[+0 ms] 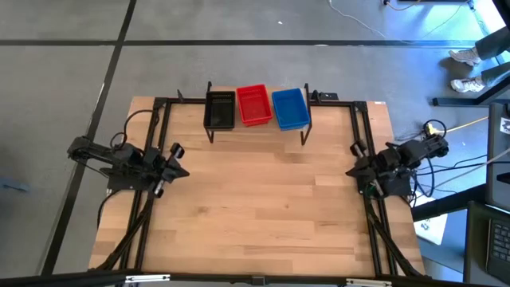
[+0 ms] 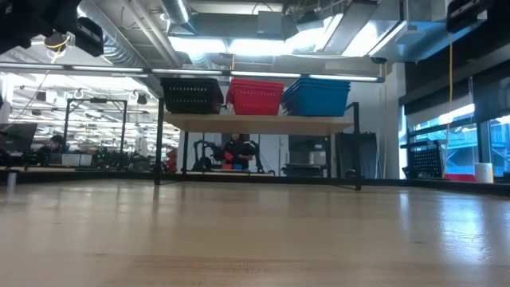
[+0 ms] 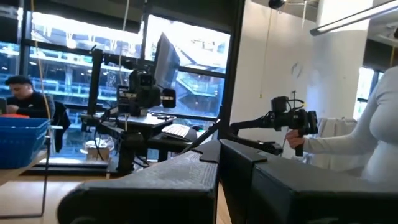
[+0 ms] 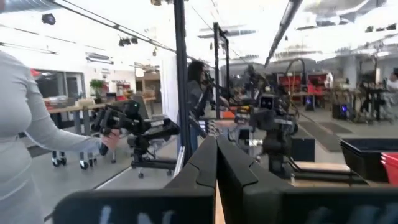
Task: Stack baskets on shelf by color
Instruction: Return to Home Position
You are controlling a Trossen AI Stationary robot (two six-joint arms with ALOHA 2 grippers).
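Note:
Three stacks of baskets stand side by side on the shelf (image 2: 271,123) at the table's far edge: the black baskets (image 1: 221,110) on the left, the red baskets (image 1: 254,104) in the middle and the blue baskets (image 1: 290,108) on the right. The low view shows each stack, black (image 2: 191,95), red (image 2: 255,96) and blue (image 2: 317,97), resting by its bottom on the plank. My left gripper (image 1: 177,162) waits shut near the table's left edge. My right gripper (image 1: 356,163) waits shut near the right edge. Both point inward and hold nothing.
The wooden tabletop (image 1: 263,207) stretches between the two arms and in front of the shelf. Black frame rails (image 1: 155,159) run along the table's left and right sides. A person in a white sleeve (image 3: 348,140) stands beyond the table's near side, holding a hand-held device.

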